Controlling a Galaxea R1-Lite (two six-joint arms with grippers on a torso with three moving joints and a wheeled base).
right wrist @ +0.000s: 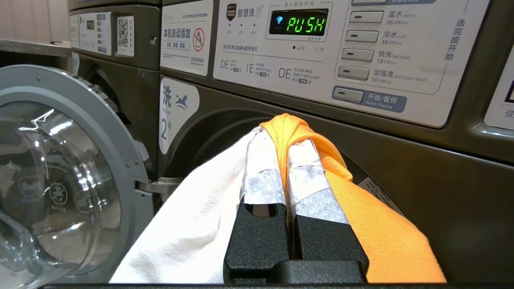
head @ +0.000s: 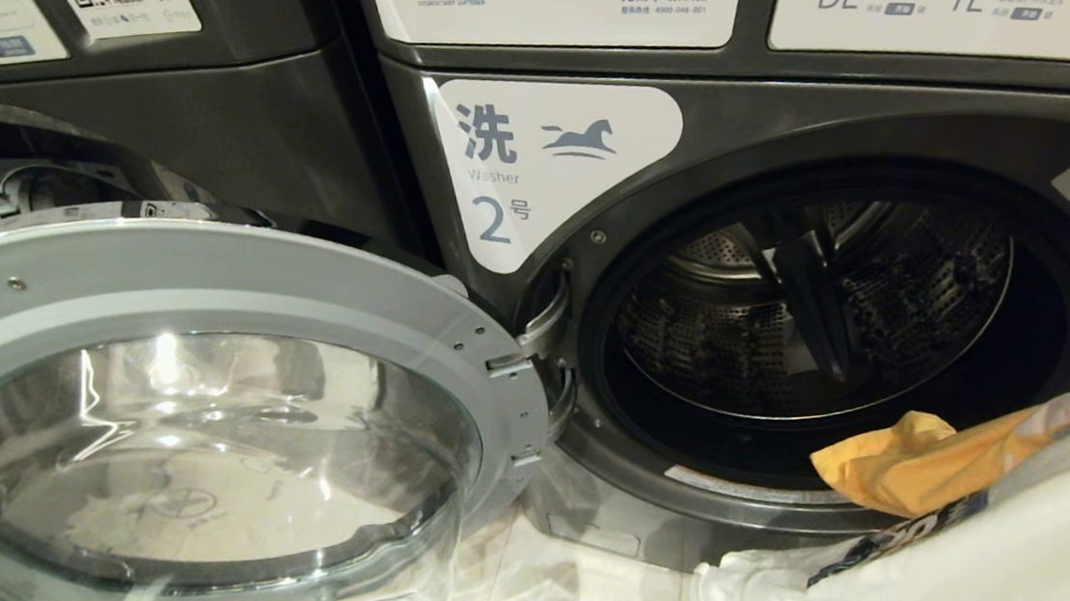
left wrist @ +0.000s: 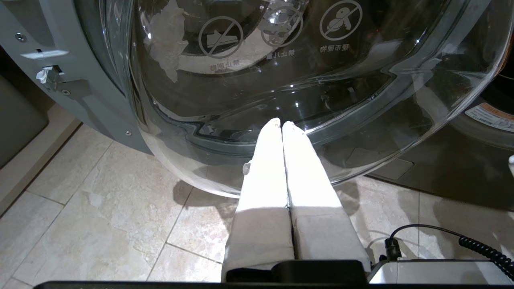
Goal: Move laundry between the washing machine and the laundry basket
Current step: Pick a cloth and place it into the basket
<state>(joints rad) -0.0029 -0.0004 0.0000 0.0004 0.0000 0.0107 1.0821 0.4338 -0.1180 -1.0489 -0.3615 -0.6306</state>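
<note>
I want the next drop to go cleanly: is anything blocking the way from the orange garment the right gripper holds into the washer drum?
Nothing visible blocks it. The door is swung fully open to the left, and the drum opening looks empty. The right gripper, shut on the orange garment, is in front of the washer.

Glossy beige tiled floor (left wrist: 100, 208)
</note>
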